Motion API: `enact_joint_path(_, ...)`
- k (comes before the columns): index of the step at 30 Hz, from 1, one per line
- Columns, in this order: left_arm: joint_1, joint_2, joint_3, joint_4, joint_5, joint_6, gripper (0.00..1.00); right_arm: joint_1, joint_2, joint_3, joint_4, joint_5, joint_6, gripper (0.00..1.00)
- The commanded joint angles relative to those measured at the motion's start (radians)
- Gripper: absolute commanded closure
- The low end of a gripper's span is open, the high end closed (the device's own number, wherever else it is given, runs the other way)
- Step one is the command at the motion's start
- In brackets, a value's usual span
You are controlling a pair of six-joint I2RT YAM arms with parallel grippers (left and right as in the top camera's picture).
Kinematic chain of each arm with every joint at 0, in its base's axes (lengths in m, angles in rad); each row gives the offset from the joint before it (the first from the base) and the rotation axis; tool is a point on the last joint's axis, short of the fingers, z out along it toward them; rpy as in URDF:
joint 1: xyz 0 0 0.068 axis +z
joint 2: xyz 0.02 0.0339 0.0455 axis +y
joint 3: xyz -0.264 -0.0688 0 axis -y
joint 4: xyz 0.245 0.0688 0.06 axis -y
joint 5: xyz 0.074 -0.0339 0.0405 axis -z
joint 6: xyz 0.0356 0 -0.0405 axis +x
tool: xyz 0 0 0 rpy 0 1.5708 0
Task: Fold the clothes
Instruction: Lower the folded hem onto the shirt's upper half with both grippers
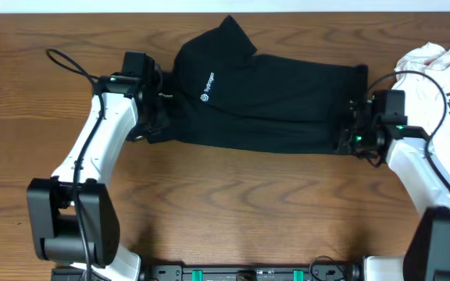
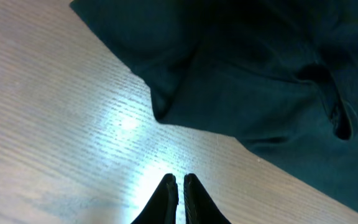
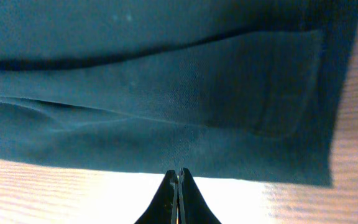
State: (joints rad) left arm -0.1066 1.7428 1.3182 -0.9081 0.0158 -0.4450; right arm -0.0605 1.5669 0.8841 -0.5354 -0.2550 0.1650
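The black shirt point(image 1: 272, 101) lies folded into a wide band across the far middle of the table, a small white logo point(image 1: 207, 87) facing up near its left end. My left gripper point(image 1: 153, 123) is at the shirt's left end. In the left wrist view its fingers point(image 2: 180, 179) are shut over bare wood, a little apart from the fabric point(image 2: 260, 81). My right gripper point(image 1: 348, 133) is at the shirt's right end. Its tips point(image 3: 178, 172) are pressed together right at the near edge of the cloth point(image 3: 166, 93), with no fabric seen between them.
A crumpled white garment point(image 1: 444, 70) with black print lies at the far right, beside the right arm. A black cable point(image 1: 69, 62) loops over the table at the far left. Bare wooden tabletop point(image 1: 248, 203) spreads in front of the shirt.
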Motion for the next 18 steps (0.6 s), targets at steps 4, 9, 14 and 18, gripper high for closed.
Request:
enact_joint_path(4,-0.002,0.059,-0.047,0.068,0.003,-0.002,0.93,0.029,0.105,-0.011,0.048,-0.004,-0.017,0.99)
enact_joint_path(9,-0.023,0.072,-0.056,0.124,0.005,-0.002,0.94,0.029,0.167,-0.011,0.076,-0.008,-0.017,0.99)
enact_joint_path(14,-0.053,0.077,-0.056,0.163,0.068,-0.002,0.94,0.029,0.177,-0.011,0.074,-0.008,-0.017,0.99)
enact_joint_path(18,-0.083,0.081,-0.056,0.186,0.070,0.011,0.94,0.029,0.171,-0.005,0.061,-0.048,-0.034,0.99)
